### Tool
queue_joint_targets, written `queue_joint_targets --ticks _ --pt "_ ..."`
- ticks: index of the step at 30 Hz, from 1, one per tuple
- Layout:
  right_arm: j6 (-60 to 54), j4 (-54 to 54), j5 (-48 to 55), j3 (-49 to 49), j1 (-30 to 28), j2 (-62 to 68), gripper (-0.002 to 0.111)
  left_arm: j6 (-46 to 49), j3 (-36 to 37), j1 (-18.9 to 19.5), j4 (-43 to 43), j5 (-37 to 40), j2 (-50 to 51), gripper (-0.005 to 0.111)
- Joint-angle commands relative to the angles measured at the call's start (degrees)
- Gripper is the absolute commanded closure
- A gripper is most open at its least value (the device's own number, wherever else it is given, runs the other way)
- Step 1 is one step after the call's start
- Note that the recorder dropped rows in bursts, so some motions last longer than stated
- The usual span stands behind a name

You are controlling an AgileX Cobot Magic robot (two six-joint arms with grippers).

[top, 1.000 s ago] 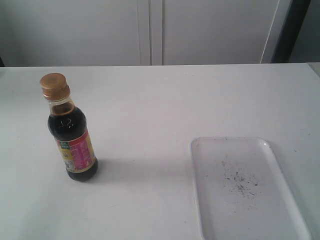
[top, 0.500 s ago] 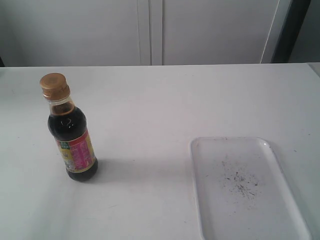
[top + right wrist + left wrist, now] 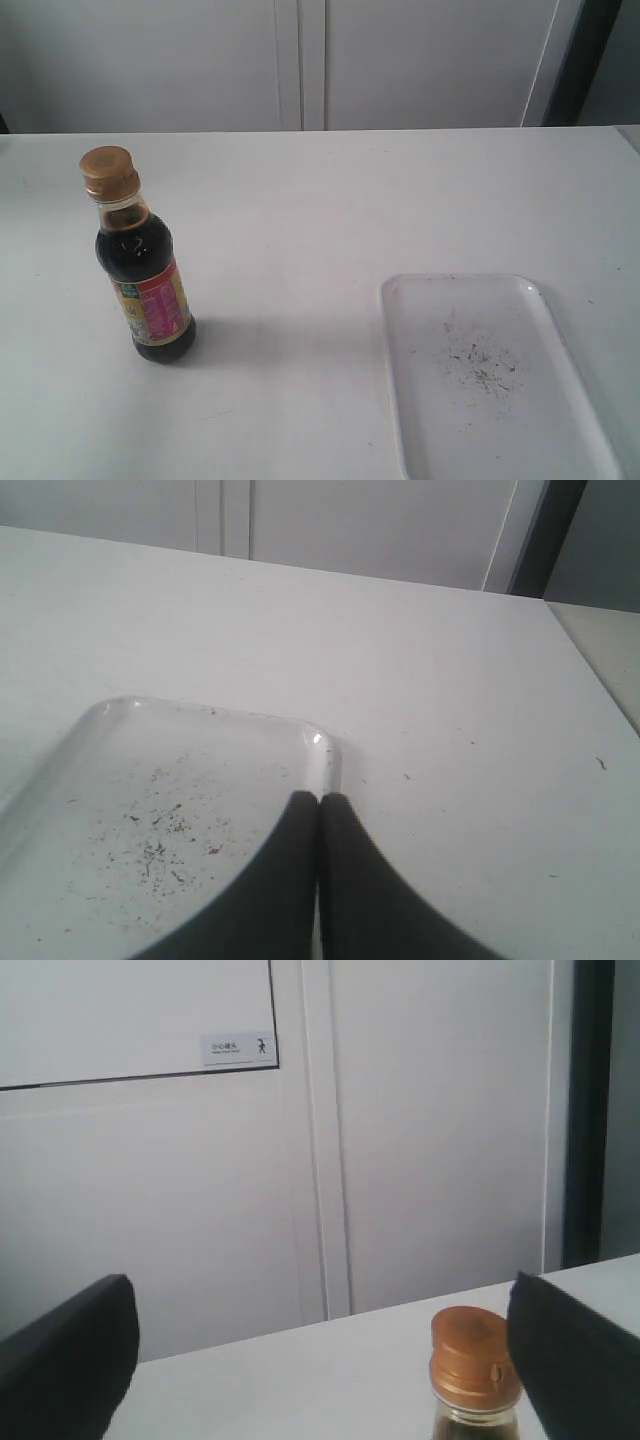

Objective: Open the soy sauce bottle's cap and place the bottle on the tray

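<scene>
The soy sauce bottle (image 3: 146, 280) stands upright on the left of the white table, dark liquid inside, red and yellow label facing front. Its golden-bronze cap (image 3: 108, 172) is closed. In the left wrist view the cap (image 3: 473, 1355) shows beside one black finger, and my left gripper (image 3: 325, 1360) is open, its fingers wide apart with nothing between them. The white speckled tray (image 3: 490, 370) lies flat at the front right. My right gripper (image 3: 320, 802) is shut on nothing, its tips over the tray's rim (image 3: 325, 755). Neither arm appears in the exterior view.
White cabinet doors (image 3: 300, 60) run along the back of the table. A dark vertical post (image 3: 585, 55) stands at the back right. The table's right edge (image 3: 590, 670) lies past the tray.
</scene>
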Motion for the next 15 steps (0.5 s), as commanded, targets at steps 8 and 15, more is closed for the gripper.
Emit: queue_joint_targets --ticks 8,15 --pt "-0.48 -0.56 -1.28 0.15 -0.23 -0.28 0.108 -8.24 -8.82 0.04 8.82 -7.97 14.11 0.002" --pt "-0.48 -0.67 -1.28 0.15 -0.23 -0.28 0.108 -9.85 -12.17 -0.08 11.88 -12.3 21.67 0.002"
